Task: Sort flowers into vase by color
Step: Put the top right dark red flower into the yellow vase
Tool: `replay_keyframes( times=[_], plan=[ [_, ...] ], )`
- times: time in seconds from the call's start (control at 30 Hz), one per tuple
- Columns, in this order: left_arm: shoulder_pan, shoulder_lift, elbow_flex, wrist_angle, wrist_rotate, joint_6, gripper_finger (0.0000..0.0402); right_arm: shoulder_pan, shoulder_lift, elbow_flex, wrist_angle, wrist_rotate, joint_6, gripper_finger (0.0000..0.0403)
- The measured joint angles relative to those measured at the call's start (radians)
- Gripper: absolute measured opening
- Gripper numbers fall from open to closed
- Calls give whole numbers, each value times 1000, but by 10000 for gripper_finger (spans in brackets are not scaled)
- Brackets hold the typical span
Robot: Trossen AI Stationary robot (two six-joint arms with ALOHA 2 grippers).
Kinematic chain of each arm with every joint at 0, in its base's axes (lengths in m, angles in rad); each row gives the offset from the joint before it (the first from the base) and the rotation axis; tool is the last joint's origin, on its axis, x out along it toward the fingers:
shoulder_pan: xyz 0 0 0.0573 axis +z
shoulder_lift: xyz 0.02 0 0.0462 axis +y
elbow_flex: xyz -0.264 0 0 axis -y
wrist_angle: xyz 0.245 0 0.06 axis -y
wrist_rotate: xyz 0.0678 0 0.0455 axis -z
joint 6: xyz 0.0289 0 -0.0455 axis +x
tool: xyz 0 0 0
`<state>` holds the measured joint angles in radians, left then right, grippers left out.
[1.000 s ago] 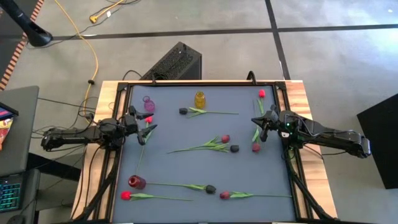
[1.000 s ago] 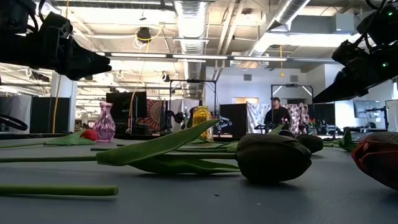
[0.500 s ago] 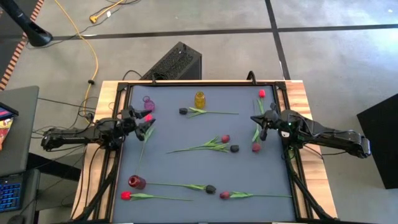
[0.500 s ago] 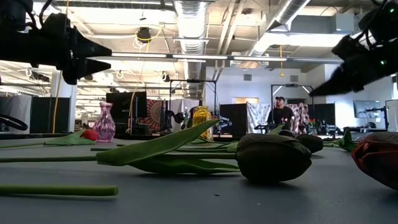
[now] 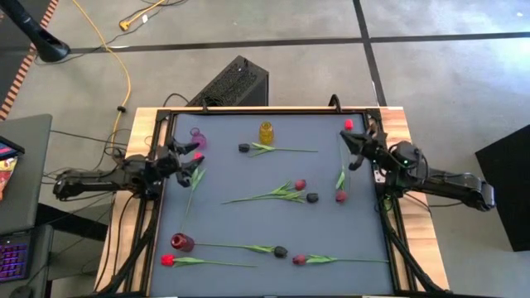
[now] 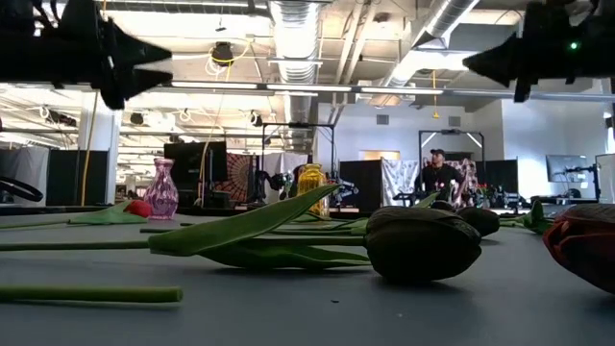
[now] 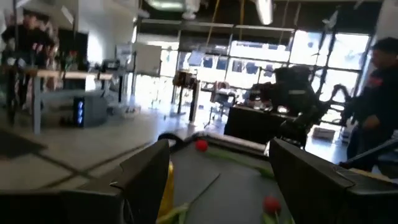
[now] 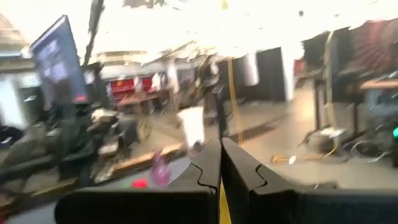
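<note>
Flowers (image 5: 286, 193) lie flat all over the grey table (image 5: 248, 223), none in a vase: thin green stems, small red or near-black heads. The left gripper (image 5: 187, 157), jaws wide and empty, hovers high above one red tulip (image 5: 197, 157); a thin stem may slip out. The right gripper (image 5: 352, 146), closed on nothing, hangs near another red tulip (image 5: 348, 125).

Grey concrete floor (image 5: 447, 83) crossed by dark seams; a yellow cable (image 5: 126, 74) trails at upper left. Bright strip ceiling lights (image 6: 288, 91) and silver ducts (image 6: 298, 29) run overhead.
</note>
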<state>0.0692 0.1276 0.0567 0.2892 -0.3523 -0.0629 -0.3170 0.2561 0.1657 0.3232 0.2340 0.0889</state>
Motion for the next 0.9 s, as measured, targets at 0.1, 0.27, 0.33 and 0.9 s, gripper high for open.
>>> replay_keyframes(
  times=[0.1, 0.27, 0.33, 0.9],
  plan=[
    [0, 71, 50, 0, 12, 51, 265, 2, 67, 60, -36, -3, 0, 38],
    [0, 228, 155, -13, 55, 146, 265, 42, 303, 249, -170, -85, 6, 39],
    [0, 293, 194, -37, 60, 182, 265, 60, 405, 348, -289, -86, -39, 42],
    [0, 690, 270, 45, 54, 243, 265, 147, 969, 924, -1090, -41, -375, 184]
  ],
)
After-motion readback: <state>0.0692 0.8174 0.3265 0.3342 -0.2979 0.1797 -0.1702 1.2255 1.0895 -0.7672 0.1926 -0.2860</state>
